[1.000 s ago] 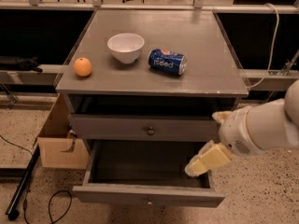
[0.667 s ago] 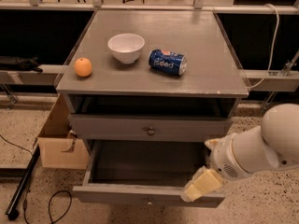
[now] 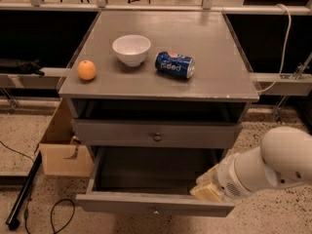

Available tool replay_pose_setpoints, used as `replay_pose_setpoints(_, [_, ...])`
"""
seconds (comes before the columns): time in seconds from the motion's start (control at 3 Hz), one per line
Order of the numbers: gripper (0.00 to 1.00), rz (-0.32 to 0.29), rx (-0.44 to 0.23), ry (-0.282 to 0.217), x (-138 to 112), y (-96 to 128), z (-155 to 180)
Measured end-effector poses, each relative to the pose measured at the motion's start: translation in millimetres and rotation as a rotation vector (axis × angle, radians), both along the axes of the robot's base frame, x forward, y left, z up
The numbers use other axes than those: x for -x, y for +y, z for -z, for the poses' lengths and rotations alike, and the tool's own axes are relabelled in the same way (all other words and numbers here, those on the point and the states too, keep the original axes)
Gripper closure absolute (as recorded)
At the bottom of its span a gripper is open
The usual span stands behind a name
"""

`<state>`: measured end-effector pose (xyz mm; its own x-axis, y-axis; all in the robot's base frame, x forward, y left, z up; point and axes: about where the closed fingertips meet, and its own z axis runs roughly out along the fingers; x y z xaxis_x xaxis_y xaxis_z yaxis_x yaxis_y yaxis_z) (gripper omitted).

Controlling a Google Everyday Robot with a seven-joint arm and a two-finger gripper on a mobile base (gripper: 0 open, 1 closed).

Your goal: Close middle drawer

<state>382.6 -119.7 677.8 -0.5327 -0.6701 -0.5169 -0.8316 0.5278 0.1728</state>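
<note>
The middle drawer (image 3: pixel 122 202) is pulled far out of the grey cabinet, and its dark inside looks empty. Its flat grey front has a small round knob (image 3: pixel 156 210) at the centre. My gripper (image 3: pixel 207 191), cream-coloured at the end of a thick white arm (image 3: pixel 273 165), sits at the drawer's right front corner, right at the top edge of the front panel, just inside it. The top drawer (image 3: pixel 122 132) above, with a darker knob, is shut. The lowest drawer is hidden under the open one.
On the cabinet top (image 3: pixel 214 43) stand a white bowl (image 3: pixel 131 49), an orange (image 3: pixel 87 70) and a blue can (image 3: pixel 174 65) lying on its side. A cardboard box (image 3: pixel 61 150), a black pole (image 3: pixel 24 191) and cables (image 3: pixel 53 211) lie on the floor to the left.
My arm has moved down and toward the camera, bringing the gripper from above the drawer's right side to its front right corner. The drawer stays pulled out.
</note>
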Motion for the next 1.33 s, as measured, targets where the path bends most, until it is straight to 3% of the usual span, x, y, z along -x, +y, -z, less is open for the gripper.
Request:
replay_pose_setpoints(0.33, [0.81, 0.018, -0.014, 0.042, 0, -1, 25])
replay_pose_setpoints(0.67, [1.00, 0.017, -0.015, 0.044, 1, -1, 26])
replay_pose_setpoints(1.0, [1.00, 0.015, -0.020, 0.040, 2, 1, 24])
replay_pose_setpoints(1.33, [1.00, 0.006, -0.043, 0.115, 13, 18, 61])
